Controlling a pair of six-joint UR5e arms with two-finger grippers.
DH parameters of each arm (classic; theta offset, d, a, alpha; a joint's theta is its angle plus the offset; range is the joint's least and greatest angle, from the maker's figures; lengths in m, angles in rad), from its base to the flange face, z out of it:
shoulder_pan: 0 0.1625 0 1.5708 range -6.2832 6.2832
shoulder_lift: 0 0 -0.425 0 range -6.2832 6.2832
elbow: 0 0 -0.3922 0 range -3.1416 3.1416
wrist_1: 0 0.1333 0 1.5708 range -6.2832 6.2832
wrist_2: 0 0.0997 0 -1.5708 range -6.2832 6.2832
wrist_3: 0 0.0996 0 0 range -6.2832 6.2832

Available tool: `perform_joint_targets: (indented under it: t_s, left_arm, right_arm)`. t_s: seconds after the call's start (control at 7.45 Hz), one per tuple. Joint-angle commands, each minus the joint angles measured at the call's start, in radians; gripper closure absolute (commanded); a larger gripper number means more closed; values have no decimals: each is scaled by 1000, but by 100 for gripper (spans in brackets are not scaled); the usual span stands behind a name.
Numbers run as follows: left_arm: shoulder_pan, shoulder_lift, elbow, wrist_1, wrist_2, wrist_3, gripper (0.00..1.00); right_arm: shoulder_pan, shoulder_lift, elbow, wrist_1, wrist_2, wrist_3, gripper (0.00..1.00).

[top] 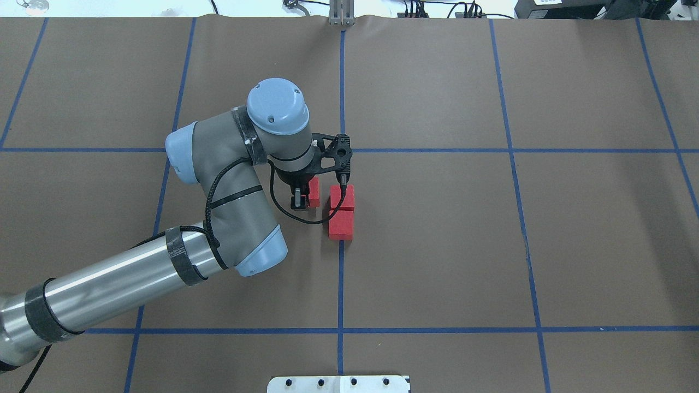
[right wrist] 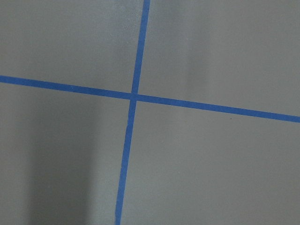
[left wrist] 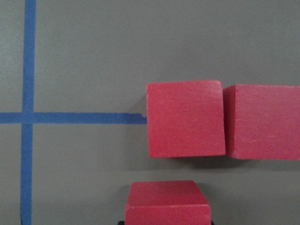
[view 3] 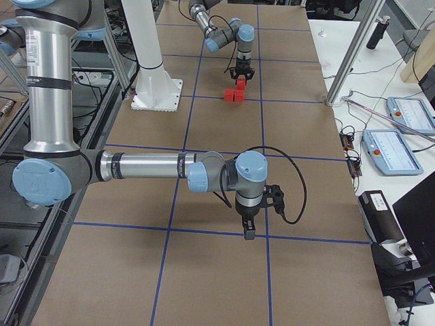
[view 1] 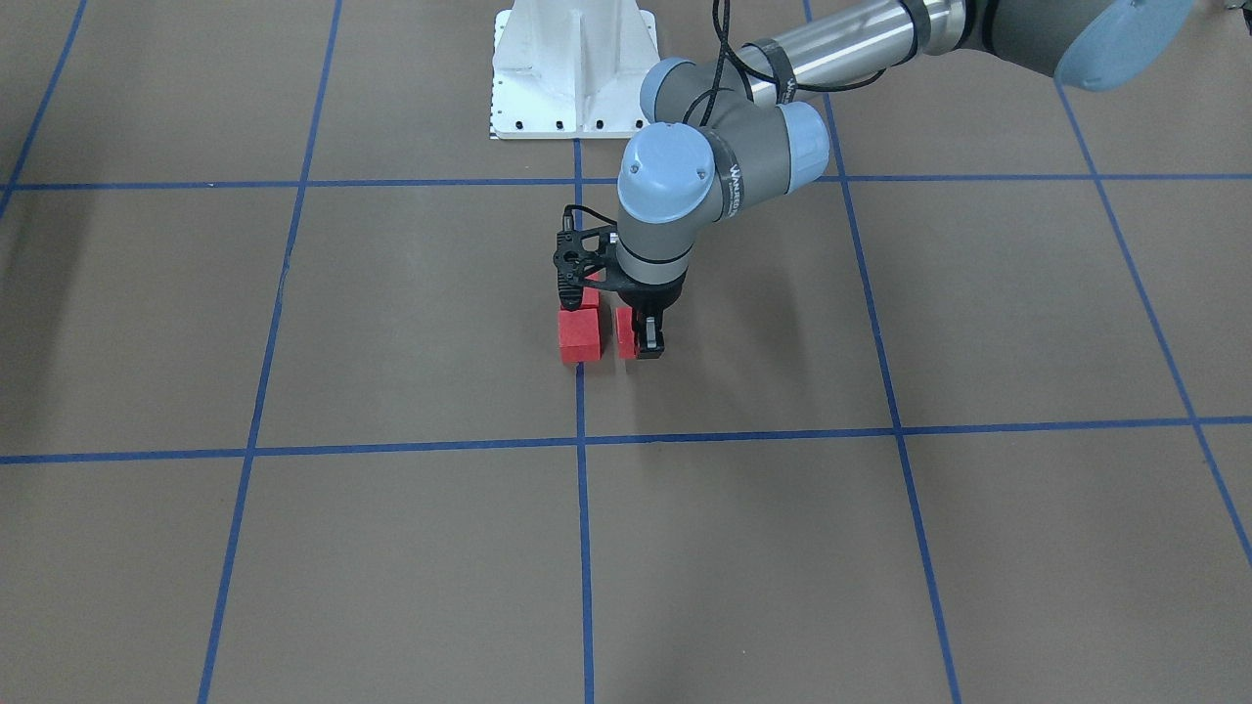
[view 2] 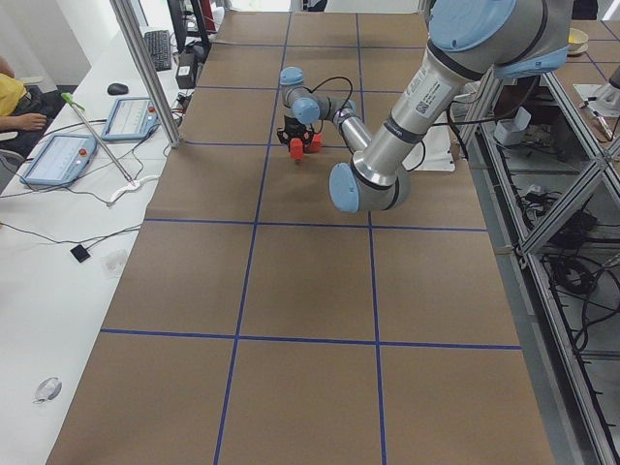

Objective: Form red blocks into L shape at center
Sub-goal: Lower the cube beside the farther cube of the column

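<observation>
Near the brown taped center [top: 382, 218], you see left gripper [top: 304, 197] w/ jaws clamped on one small matte red cube [top: 314, 192], just beside two touching red cubes [top: 341, 225] on its blue tape line [top: 341, 273]; right gripper [view 3: 249, 232] jaws: can't tell.
</observation>
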Motion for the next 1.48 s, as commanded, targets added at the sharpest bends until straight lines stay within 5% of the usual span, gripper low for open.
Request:
perform_joint_targets:
  t_s: [0.0,1.34]
  left_arm:
    - [23,-12,6,11,1,-30,100]
    - [28,-20,8,7,1,-36,85]
  right_arm:
    - [0,0,0,0,0,0,1]
    - [0,2,0,0,0,0,1]
